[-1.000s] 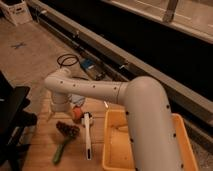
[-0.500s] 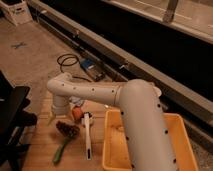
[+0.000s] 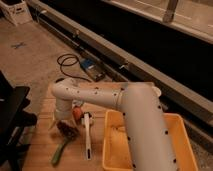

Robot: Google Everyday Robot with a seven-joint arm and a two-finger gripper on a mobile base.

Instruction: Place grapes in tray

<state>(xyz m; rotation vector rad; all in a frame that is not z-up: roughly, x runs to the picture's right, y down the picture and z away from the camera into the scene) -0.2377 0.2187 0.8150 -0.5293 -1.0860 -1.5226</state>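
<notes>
The gripper (image 3: 62,119) has sunk closer onto the grapes (image 3: 67,130), which lie unmoved on the worktop (image 3: 40,152), left of the tray (image 3: 109,150). It is still open and does not grip them yet. The pick-up looks near, not done.

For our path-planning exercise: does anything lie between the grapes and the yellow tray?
Yes. A long white object lies on the table between the grapes and the tray. It lies flat, so a lifted carry would probably clear it. The claw is right at the grapes.
</notes>
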